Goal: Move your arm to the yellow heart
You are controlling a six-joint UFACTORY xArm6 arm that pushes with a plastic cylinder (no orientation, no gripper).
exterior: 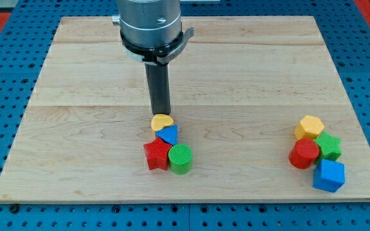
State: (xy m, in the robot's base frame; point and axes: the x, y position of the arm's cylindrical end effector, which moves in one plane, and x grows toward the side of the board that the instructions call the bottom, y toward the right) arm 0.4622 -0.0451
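Green cylinder (180, 159), red star (157, 154) nearest view's bottom, blue block (169, 134) behind. Yellow heart (162, 122) tops cluster. My tip (160, 114) at heart's far edge, apparently touching; bare rod, holds nothing. Wooden board (76, 96) underneath.

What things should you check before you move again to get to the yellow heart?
1. Yellow heart in plain view: ok.
2. My tip near the heart: ok, just above it in the view; actual touching cannot tell.
3. Blue block, red star and green cylinder packed below the heart, so pushing on would shove them: not ok.
4. Second cluster at the view's right, with a yellow block, far from my tip: ok.
5. Heart well inside the wooden board edges: ok.
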